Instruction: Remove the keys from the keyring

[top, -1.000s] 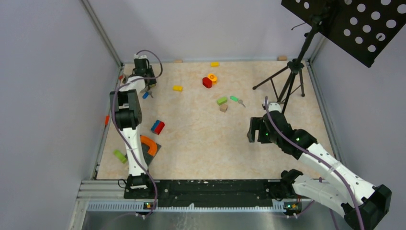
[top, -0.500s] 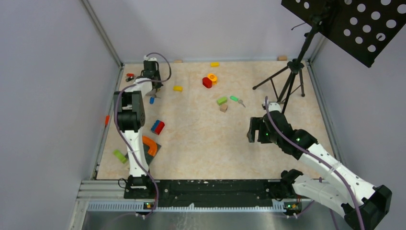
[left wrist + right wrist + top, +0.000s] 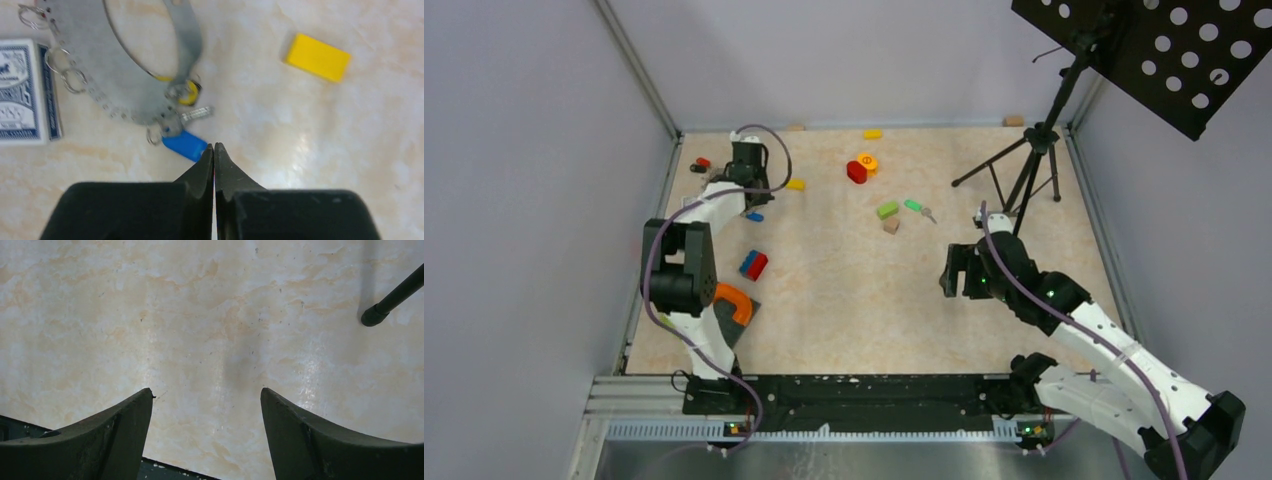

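Note:
In the left wrist view the grey strap keyring [image 3: 115, 95] lies on the table with small metal rings [image 3: 70, 80] along it. The blue-headed key [image 3: 184, 144] hangs from a ring at its near end, and a silver blade [image 3: 196, 114] lies beside it. My left gripper [image 3: 214, 147] is shut, its tips just right of the blue head and apart from it. In the top view the blue key [image 3: 754, 216] shows under my left arm [image 3: 724, 195], which hides the strap. A small red item [image 3: 703, 162] lies near the back left corner. My right gripper [image 3: 206, 395] is open and empty over bare table.
A blue playing-card box [image 3: 25, 92] lies left of the strap. A yellow block [image 3: 317, 56] lies ahead right. The top view shows a green-headed key [image 3: 914, 206], red and blue blocks [image 3: 753, 265], an orange curved piece [image 3: 736, 303] and a tripod [image 3: 1029, 165].
My left arm has swung right and towards the near side, away from the back left corner, to over the blue key. My right arm has not moved.

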`<action>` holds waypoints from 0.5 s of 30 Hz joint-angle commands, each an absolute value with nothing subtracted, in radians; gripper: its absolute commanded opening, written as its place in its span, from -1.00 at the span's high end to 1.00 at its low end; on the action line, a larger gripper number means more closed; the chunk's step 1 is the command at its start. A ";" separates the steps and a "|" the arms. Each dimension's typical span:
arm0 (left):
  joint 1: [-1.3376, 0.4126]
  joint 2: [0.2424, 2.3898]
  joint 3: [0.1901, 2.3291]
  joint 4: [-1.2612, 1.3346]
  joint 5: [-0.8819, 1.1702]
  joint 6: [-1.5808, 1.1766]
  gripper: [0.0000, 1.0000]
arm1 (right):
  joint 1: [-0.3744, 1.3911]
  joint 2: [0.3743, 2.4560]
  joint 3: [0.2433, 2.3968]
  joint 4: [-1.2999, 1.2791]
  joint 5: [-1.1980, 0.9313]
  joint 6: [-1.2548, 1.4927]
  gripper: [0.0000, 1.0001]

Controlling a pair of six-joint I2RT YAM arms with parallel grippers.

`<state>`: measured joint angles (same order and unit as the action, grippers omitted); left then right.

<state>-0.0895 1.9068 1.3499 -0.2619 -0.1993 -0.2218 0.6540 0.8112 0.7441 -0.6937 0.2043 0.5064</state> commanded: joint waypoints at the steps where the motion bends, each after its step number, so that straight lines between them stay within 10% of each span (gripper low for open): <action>1: -0.175 1.757 1.231 -0.279 -0.185 -0.294 1.00 | 0.660 0.796 0.746 -0.658 0.198 0.498 -0.56; 6: -0.230 1.648 1.089 -0.251 -0.255 -0.314 0.96 | 0.660 0.796 0.746 -0.665 0.202 0.502 -0.55; 11: -0.205 1.689 1.192 -0.326 -0.393 -0.302 -0.13 | 0.660 0.797 0.748 -0.670 0.214 0.503 -0.55; 15: -0.128 1.751 1.327 -0.318 -0.366 -0.251 -0.22 | 0.660 0.796 0.754 -0.683 0.213 0.504 -0.55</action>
<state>-0.1963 1.7119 1.1873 -0.3492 -0.3290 -0.2893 0.6540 0.8112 0.7441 -0.6884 0.2047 0.5072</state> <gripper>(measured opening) 0.603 0.778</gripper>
